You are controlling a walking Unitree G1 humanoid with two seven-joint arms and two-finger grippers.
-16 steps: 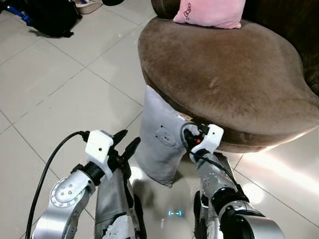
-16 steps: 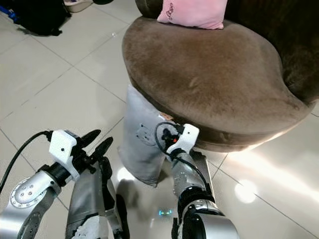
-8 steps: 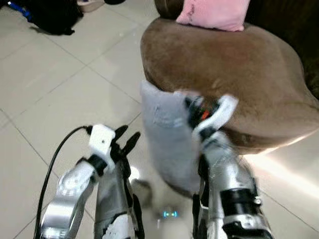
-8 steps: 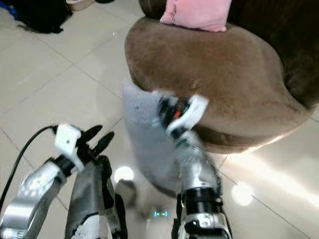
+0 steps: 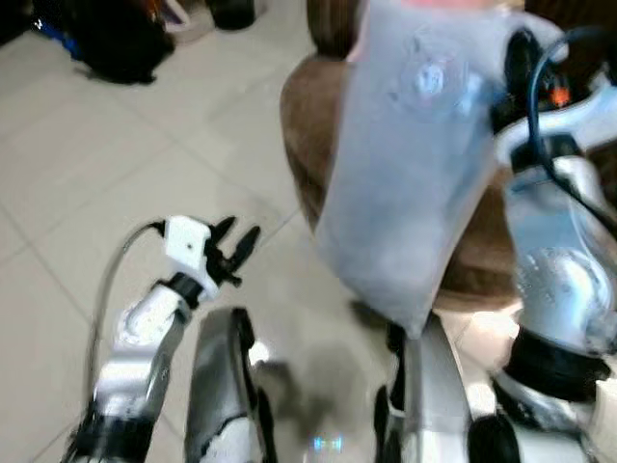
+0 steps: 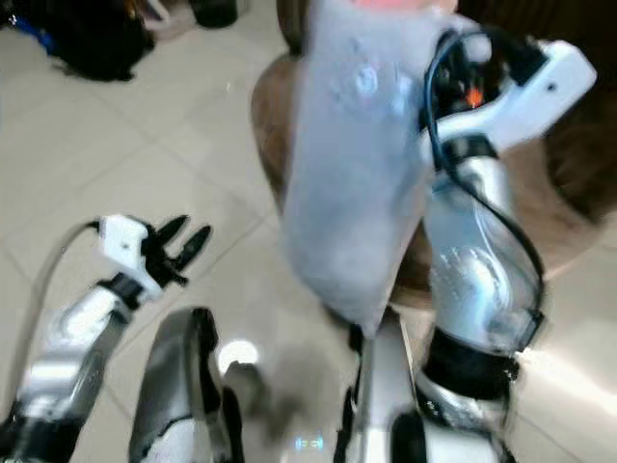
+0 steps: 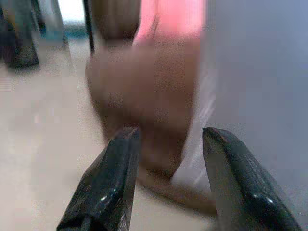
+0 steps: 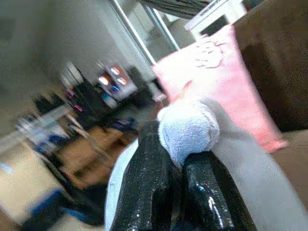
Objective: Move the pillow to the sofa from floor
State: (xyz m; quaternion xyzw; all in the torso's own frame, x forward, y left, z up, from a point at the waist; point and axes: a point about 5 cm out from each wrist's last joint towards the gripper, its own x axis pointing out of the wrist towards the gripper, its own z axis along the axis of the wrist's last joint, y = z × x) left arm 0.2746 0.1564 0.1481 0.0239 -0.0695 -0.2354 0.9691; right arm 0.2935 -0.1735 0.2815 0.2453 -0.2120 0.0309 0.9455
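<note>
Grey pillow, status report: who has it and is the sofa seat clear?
Right gripper shut on grey pillow, held up off the floor before the sofa. Left gripper open, idle. Pink pillow on the sofa.

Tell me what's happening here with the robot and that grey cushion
The robot's right gripper is shut on a corner of the grey pillow, which hangs lifted off the tiled floor in front of the brown sofa. A pink pillow already lies on the sofa. The left gripper is open and holds nothing, low over the floor. The grey pillow isn't set down yet.
</note>
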